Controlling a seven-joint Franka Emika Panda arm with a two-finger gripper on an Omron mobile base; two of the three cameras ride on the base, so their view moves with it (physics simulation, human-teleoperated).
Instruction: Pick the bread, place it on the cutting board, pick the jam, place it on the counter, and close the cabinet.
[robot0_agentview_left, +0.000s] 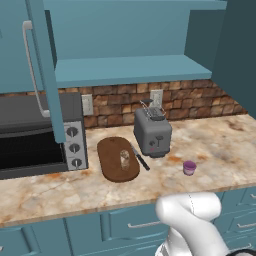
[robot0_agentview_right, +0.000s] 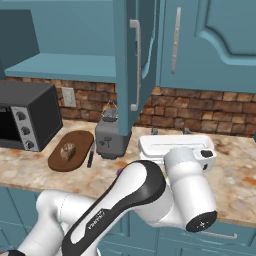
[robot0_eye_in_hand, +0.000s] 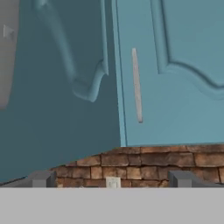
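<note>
Swinging wide, cabinet (robot0_agentview_right: 131, 65) door edge overhangs the counter (robot0_agentview_right: 235, 170).

Brick backsplash (robot0_agentview_left: 125, 102) w/ wall outlets (robot0_agentview_left: 156, 98) behind. Toaster oven (robot0_agentview_left: 40, 135) far left, toaster (robot0_agentview_left: 152, 132) mid, white box (robot0_agentview_right: 175, 146) to right.

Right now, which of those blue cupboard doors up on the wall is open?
The cabinet door above the toaster is open: it juts out edge-on, baring the shelf behind. The door to its right lies flat and shut.
</note>
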